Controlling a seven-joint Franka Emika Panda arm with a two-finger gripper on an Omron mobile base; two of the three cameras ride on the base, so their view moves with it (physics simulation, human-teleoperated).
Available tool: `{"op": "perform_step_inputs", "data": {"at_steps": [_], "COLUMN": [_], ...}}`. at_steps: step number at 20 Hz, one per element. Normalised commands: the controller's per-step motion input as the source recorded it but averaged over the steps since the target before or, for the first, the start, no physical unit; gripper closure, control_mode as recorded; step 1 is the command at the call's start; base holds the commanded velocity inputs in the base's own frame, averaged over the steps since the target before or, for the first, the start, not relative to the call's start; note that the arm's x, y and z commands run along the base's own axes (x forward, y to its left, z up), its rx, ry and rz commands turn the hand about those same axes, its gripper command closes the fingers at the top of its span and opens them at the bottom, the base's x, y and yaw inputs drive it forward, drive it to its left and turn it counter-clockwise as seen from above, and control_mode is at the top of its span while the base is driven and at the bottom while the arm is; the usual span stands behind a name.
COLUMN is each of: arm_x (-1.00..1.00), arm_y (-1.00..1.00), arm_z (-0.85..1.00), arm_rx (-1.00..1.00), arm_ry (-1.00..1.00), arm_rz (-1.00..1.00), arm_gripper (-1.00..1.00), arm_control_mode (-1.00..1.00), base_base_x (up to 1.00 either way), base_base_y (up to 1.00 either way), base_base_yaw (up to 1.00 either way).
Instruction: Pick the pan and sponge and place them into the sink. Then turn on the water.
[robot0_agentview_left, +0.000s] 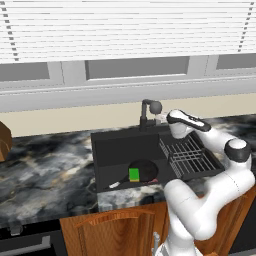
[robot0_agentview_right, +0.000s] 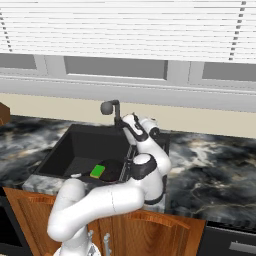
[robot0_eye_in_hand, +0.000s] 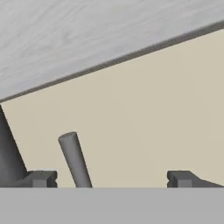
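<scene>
The black pan lies on the floor of the dark sink, its handle pointing to the front left. On top of the pan rests the green sponge. My gripper hangs open behind the basin, right at the dark faucet. In the hand view the grey faucet lever stands between my fingertips, close to the left one and untouched. No water runs from the spout.
A wire rack fills the right part of the basin. Marble counter stretches to both sides, and a brown wooden object sits at its far left. A beige wall and a window sill rise just behind the faucet.
</scene>
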Motion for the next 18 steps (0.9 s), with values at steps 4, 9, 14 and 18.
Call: {"op": "perform_step_inputs", "data": {"at_steps": [4,9,14,18], "arm_x": [0.28,0.18,0.14,0.16], "arm_y": [0.0,0.0,0.01,0.0], "arm_z": [-0.12,-0.16,-0.14,-0.12], "arm_rx": [0.01,0.0,0.0,0.0], "arm_ry": [0.07,0.05,0.04,0.02], "arm_rz": [0.0,0.01,0.0,0.01], "arm_gripper": [-1.0,-1.0,1.0,1.0], "arm_control_mode": [-1.0,-1.0,-1.0,-1.0], "base_base_x": [0.0,0.0,0.0,0.0], "base_base_y": [0.0,0.0,0.0,0.0], "base_base_yaw": [0.0,0.0,0.0,0.0]}}
